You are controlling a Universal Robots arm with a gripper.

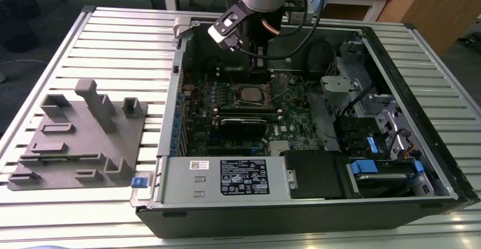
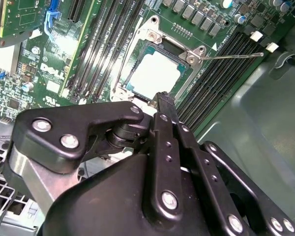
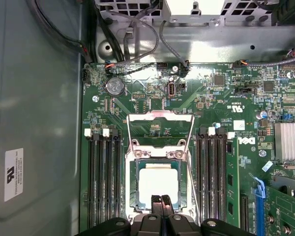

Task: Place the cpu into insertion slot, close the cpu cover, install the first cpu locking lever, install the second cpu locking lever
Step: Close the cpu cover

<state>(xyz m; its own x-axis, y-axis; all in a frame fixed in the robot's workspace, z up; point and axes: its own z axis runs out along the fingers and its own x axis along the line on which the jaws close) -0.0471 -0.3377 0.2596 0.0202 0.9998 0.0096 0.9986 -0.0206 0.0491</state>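
The cpu [image 3: 158, 184] lies flat in the insertion slot [image 3: 132, 196], its pale metal top facing up; it shows in both wrist views [image 2: 155, 73] and in the exterior view [image 1: 248, 93]. The cpu cover [image 3: 160, 115] is swung open and stands up from the hinge edge of the socket. A thin wire lever [image 2: 236, 55] sticks out sideways from the socket. My gripper [image 3: 161, 200] hangs just above the cpu's near edge, shut, with nothing between its black fingers [image 2: 165, 101]. In the exterior view the gripper [image 1: 256, 60] is inside the open computer case, over the green board.
Long black memory slots [image 3: 104, 182] flank the socket on both sides. A drive cage [image 1: 368, 119] and cables fill the case at the exterior view's right, and a power supply [image 1: 225, 176] sits at the front. A grey fixture [image 1: 75, 136] lies on the slatted table at the left.
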